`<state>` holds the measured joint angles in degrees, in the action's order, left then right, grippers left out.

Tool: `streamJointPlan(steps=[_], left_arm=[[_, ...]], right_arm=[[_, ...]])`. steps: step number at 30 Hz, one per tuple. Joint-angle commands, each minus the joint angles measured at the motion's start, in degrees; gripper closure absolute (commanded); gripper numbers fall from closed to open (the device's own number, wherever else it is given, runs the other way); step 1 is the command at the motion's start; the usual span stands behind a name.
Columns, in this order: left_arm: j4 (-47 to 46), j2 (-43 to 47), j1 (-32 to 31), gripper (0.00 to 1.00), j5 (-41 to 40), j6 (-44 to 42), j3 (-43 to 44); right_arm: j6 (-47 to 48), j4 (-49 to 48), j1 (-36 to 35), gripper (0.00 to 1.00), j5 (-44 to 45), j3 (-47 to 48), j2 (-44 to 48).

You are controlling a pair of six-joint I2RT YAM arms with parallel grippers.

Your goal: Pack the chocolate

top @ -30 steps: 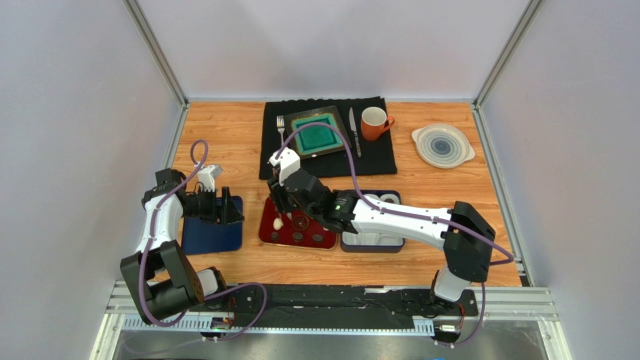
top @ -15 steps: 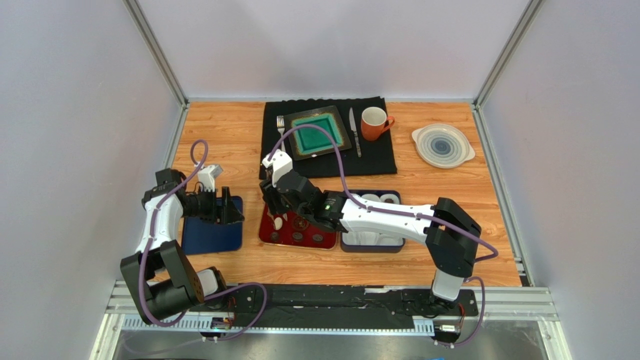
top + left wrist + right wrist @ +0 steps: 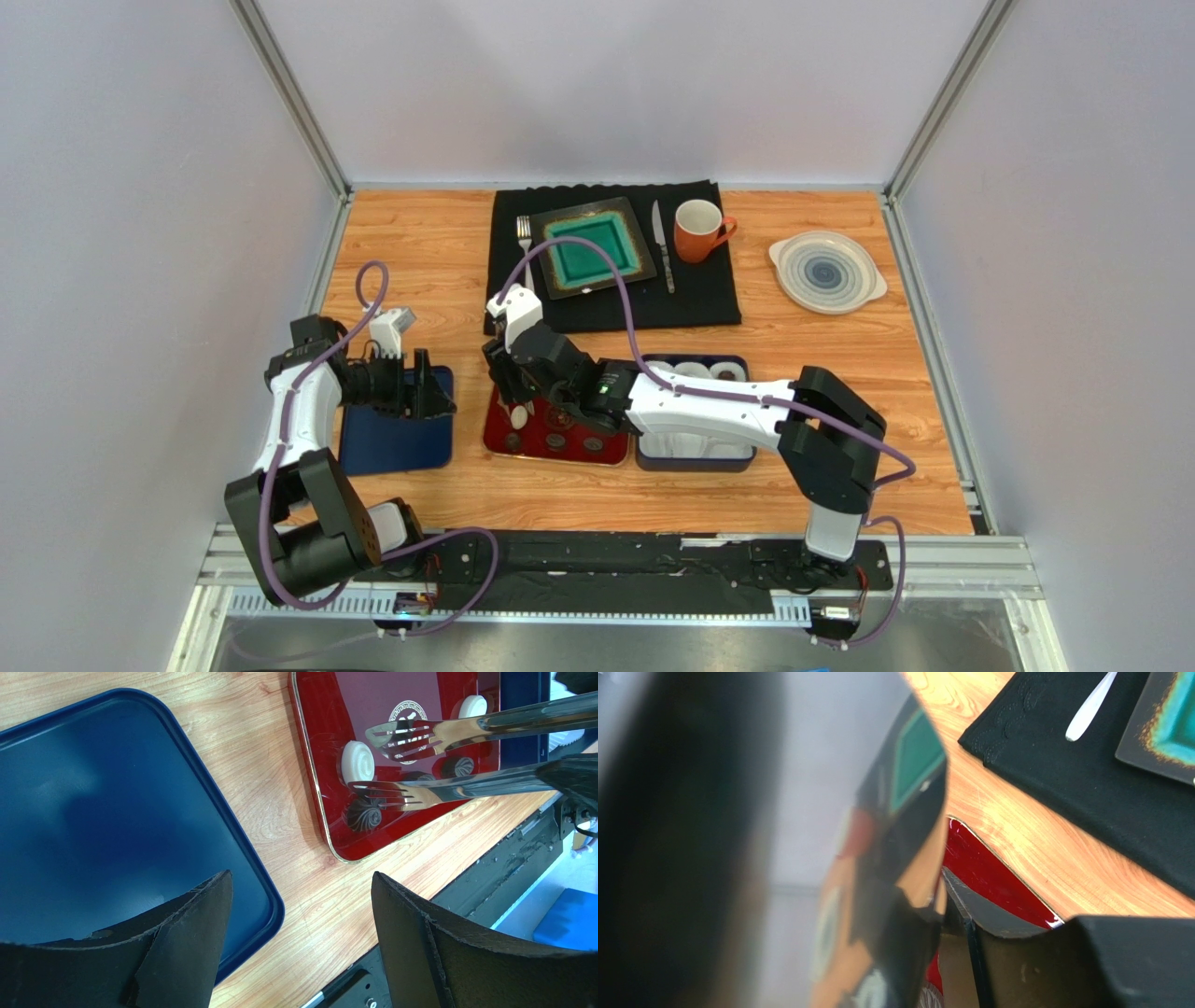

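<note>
My right claw (image 3: 523,381) is clamped on shiny steel tongs (image 3: 456,731), their forked tips spread over the glossy red tray (image 3: 323,714) on the wood-grain desk (image 3: 270,822). A ribbed white round chocolate (image 3: 356,761) sits roughly between the tips, with swirled dark rounds (image 3: 363,814) just beside it. My left claw (image 3: 302,931) is spread above the smooth dark-blue tray (image 3: 105,812)

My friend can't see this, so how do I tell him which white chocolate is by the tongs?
Find the red tray in the middle of the wooden table. At its left end, a round white chocolate lies right at the tips of the metal tongs. Its neighbours are dark brown swirls.
</note>
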<state>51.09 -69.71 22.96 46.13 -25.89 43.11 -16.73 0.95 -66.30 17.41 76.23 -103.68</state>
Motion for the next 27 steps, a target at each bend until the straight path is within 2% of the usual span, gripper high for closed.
streamJointPlan(steps=[1,7,14,27], left_arm=[[0.33,0.72,0.42,0.19,0.89,-1.27,0.92],[0.33,0.46,0.59,0.19,1.07,-1.36,0.92],[0.32,0.28,0.95,0.2,1.07,-1.53,0.83],[0.77,0.63,1.38,0.2,1.16,-2.15,1.01]], right_arm=[[-1.2,-3.76,0.12,0.53,0.79,0.5,-0.38],[-1.99,-3.85,0.56,0.55,0.26,-0.46,-0.91],[-2.17,-3.94,1.09,0.63,-0.01,-1.34,-0.21],[0.47,-2.71,3.11,0.71,2.63,-3.54,1.99]])
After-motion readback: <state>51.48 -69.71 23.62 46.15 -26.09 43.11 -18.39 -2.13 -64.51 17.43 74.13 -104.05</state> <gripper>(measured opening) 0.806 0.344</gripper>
